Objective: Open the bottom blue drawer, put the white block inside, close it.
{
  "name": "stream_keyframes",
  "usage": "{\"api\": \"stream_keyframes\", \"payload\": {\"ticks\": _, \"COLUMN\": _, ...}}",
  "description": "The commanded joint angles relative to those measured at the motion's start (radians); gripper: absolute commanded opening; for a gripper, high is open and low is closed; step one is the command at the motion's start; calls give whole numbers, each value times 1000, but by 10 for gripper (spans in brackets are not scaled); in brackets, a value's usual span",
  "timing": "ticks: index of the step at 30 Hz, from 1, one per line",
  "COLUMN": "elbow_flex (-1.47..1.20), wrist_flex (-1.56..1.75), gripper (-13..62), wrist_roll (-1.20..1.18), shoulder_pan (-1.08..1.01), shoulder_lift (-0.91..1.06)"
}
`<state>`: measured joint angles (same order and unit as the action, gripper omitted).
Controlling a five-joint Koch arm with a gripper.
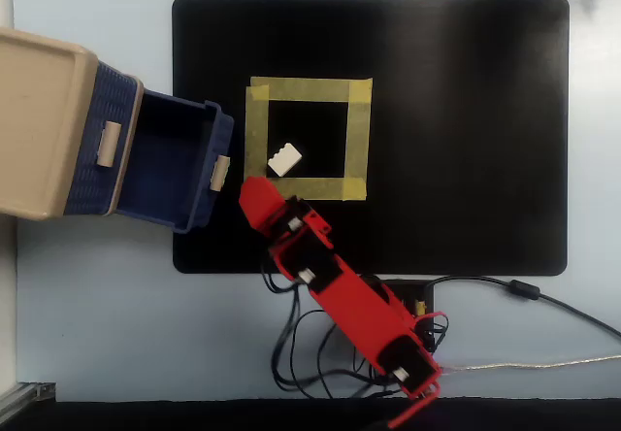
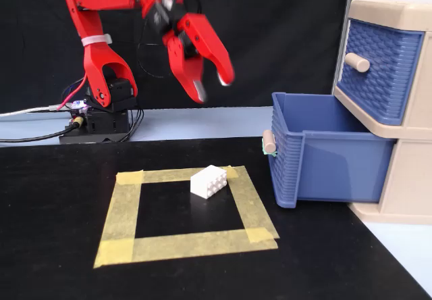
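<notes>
The white block [image 1: 284,159] lies inside a yellow tape square [image 1: 306,91] on the black mat; it also shows in the fixed view [image 2: 208,181]. The bottom blue drawer [image 1: 219,138] is pulled out of the beige cabinet [image 1: 39,120] and looks empty; the fixed view shows it too [image 2: 341,168]. My red gripper [image 2: 212,89] hangs in the air above and behind the block, left of the drawer, its jaws apart and empty. In the overhead view the gripper [image 1: 254,201] sits just beside the square's near left corner, next to the drawer handle [image 1: 220,172].
The top blue drawer [image 2: 378,70] is shut, its knob [image 2: 356,62] sticking out. The arm's base [image 2: 94,121] and its cables [image 1: 291,344] are at the mat's edge. The black mat [image 1: 466,140] stretches to the right of the square.
</notes>
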<state>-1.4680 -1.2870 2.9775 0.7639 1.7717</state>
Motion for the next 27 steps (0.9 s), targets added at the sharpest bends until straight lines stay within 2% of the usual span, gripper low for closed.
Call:
{"api": "stream_keyframes", "payload": {"ticks": 1, "elbow_flex": 179, "wrist_flex": -215, "gripper": 336, "wrist_roll": -55, "shoulder_pan": -54, "shoulder_lift": -193}}
{"api": "stream_keyframes", "payload": {"ticks": 5, "elbow_flex": 476, "wrist_flex": -423, "gripper": 336, "wrist_roll": -141, "shoulder_pan": -135, "shoulder_lift": -497}}
{"api": "stream_keyframes", "payload": {"ticks": 9, "elbow_flex": 617, "wrist_flex": -425, "gripper": 337, "wrist_roll": -204, "shoulder_pan": -167, "shoulder_lift": -632}}
{"api": "stream_keyframes", "payload": {"ticks": 27, "elbow_flex": 635, "wrist_flex": -360, "gripper": 330, "wrist_roll": -206, "shoulder_pan": -152, "shoulder_lift": -856}}
